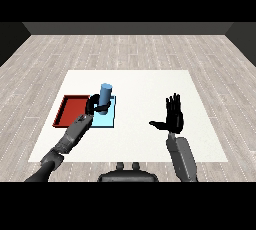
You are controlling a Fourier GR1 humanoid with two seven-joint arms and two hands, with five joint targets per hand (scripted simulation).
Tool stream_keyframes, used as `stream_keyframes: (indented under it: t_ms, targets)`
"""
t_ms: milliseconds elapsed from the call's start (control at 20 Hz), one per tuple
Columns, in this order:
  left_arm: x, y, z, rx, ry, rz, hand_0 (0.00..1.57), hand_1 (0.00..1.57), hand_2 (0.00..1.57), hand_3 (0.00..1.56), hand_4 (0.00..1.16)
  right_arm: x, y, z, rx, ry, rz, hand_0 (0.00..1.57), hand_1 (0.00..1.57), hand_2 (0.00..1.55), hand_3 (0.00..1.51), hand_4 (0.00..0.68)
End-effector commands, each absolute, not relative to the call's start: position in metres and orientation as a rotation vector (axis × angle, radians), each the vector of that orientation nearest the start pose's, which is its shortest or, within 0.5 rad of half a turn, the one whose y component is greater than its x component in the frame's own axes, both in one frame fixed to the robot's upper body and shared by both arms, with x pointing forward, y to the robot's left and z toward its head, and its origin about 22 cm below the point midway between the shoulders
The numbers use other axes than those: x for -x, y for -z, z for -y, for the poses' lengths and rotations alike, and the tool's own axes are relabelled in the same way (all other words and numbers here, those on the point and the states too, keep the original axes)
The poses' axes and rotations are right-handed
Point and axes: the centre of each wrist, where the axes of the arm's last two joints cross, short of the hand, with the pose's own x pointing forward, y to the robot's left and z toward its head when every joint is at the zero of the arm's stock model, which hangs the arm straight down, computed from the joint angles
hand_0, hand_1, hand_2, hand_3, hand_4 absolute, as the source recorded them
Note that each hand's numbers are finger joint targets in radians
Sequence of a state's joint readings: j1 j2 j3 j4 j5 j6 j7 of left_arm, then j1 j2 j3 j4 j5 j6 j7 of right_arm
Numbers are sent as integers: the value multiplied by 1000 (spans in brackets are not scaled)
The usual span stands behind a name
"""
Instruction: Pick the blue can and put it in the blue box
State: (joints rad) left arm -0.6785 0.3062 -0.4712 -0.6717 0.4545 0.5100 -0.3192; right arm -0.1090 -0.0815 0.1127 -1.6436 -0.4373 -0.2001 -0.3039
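Left hand (95,106), black, at the end of the grey left forearm (75,133) entering from the lower left: fingers curled round the lower part of the blue can (105,94). Can upright, long axis vertical, upper half clear above the fingers. Directly beneath hand and can, the blue box (109,119), a shallow light blue tray on the white table (150,86); bare floor of the tray visible toward the viewer and to the right of the hand. Whether the can's base rests on the tray floor or hangs just above it, not resolvable from this angle, though the can's lower end shows just below the fingers; probably very near the floor. Relation governing the coming move: can already over the target, so only a short descent, if any, then release. Touching the box on its left, the red tray (67,111), partly covered by the forearm. Well apart on the right, right hand (173,116), fingers straight and spread, thumb out, holding nothing, idle above the table.
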Motion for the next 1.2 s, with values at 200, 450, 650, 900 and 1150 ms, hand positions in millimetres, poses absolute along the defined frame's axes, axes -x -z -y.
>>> stream_keyframes:
  t_ms: [200,450,650,900,1150]
  targets:
    - [-376,52,-210,-603,242,1208,894,894,827,835,925,-263,-38,212,-238,393,1929,0,0,0,0,0]
    - [-361,80,-221,-648,256,993,659,659,584,78,916,-267,-13,234,-228,398,1884,0,0,0,0,0]
    - [-364,79,-225,-648,139,939,1377,1377,1203,0,757,-275,-16,218,-196,390,1894,0,0,0,0,0]
    - [-360,80,-247,-603,141,884,236,236,0,0,468,-275,-13,229,-204,388,1879,0,0,0,0,0]
    - [-371,68,-246,-616,170,908,0,0,0,0,0,-275,-11,232,-200,381,1902,0,0,0,0,0]
